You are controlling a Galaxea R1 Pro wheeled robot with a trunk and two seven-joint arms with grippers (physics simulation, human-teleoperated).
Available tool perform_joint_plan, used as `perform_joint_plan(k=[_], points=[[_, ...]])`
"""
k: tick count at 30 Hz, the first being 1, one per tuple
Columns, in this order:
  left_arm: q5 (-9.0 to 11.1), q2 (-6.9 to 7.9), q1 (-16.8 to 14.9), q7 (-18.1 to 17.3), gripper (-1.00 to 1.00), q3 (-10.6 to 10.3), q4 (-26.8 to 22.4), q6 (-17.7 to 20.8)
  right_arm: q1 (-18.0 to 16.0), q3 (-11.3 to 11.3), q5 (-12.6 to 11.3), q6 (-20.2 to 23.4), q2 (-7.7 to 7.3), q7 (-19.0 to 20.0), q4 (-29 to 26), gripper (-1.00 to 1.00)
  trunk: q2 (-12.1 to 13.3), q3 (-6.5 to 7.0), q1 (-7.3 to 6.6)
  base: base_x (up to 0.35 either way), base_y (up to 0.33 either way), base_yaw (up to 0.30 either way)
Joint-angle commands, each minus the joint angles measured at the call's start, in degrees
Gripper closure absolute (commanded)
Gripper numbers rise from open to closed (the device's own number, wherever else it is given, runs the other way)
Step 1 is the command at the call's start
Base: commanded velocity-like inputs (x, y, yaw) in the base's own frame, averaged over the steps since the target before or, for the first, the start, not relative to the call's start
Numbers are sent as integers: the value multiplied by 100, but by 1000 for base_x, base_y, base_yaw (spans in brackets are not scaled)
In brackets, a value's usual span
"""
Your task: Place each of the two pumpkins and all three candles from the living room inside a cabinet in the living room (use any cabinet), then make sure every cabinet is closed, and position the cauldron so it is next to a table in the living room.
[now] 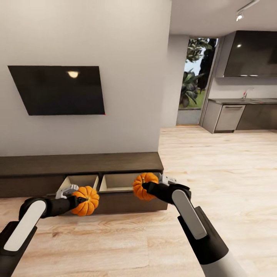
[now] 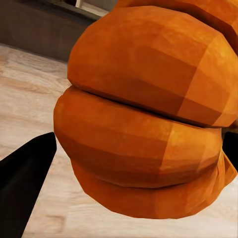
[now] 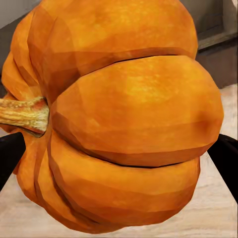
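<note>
— while both arms reach toward the cabinet (image 1: pixel 80 163), what does each one carry?
— the left gripper (image 1: pixel 78 201) has its fingers (image 2: pixel 25 168) closed around one pumpkin (image 1: pixel 86 200), held in the air just in front of the cabinet's lower front. the right gripper (image 1: pixel 148 188) has its fingers clamped on the other pumpkin (image 1: pixel 143 186), with the stem (image 3: pixel 22 115) pointing sideways in the right wrist view.
— and where does that second one sit?
— it hangs at the front edge of the right open drawer (image 1: pixel 121 182), above the wood floor (image 1: pixel 215 173).
— is the cabinet shut?
— no, two drawers are pulled out side by side under its dark top; the left drawer (image 1: pixel 79 181) is behind the left pumpkin.
— anything else around?
— a dark tv screen (image 1: pixel 59 89) hangs on the wall above the cabinet, and a kitchen unit (image 1: pixel 231 117) stands far off at the right beside a glass door (image 1: pixel 194 79) with plants outside.
</note>
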Motion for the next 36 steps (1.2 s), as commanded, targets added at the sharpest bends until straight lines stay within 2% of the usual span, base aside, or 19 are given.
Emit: perform_joint_plan(k=[1,2,5,6,8,10,12,14,20,23,28,33,36], points=[[-84,-65,-5,90,100,-14,-8,7,-5,13,105,-86,8,-38,4,100,37,12,-22,0,0,0],[-192,-128,-4,105,100,-18,-10,6,-5,22,280,-190,12,-1,13,100,78,30,-44,0,0,0],[-345,-232,-4,114,100,-21,-11,1,-5,33,589,-337,16,134,17,100,198,83,-110,0,0,0],[-401,-280,-6,105,100,-9,-12,-2,-5,37,745,-395,18,299,22,100,238,101,-132,0,0,0],[-426,-316,-31,85,100,-3,-38,-4,-5,40,896,-436,24,468,26,100,318,137,-176,0,0,0],[-440,-443,-212,111,100,-5,-95,-20,-5,36,1060,-464,25,557,25,100,398,173,-220,0,0,0],[-471,-668,-422,139,100,-10,-88,-29,-5,36,1138,-481,27,585,27,100,479,209,-264,0,0,0],[-523,-791,-528,149,100,-13,-85,-35,-5,34,1160,-488,27,592,24,100,559,245,-308,0,0,0],[-1036,-1245,-682,428,100,-32,-68,-36,-5,39,1190,-503,34,598,25,100,800,353,-440,0,0,0],[-1165,-1440,-691,601,100,-37,-52,-39,-5,33,1331,-505,36,598,27,100,920,407,-506,0,0,0],[-1189,-1507,-690,665,100,-34,5,-87,-5,37,1623,-505,37,604,120,100,1120,496,-615,0,0,0],[-1177,-1516,-685,666,100,-67,20,-106,-5,48,1685,-505,37,607,308,100,1321,586,-725,0,0,0],[-1180,-1517,-677,659,100,-126,22,-116,-5,55,1685,-505,41,607,333,100,1321,586,-725,0,0,0]])
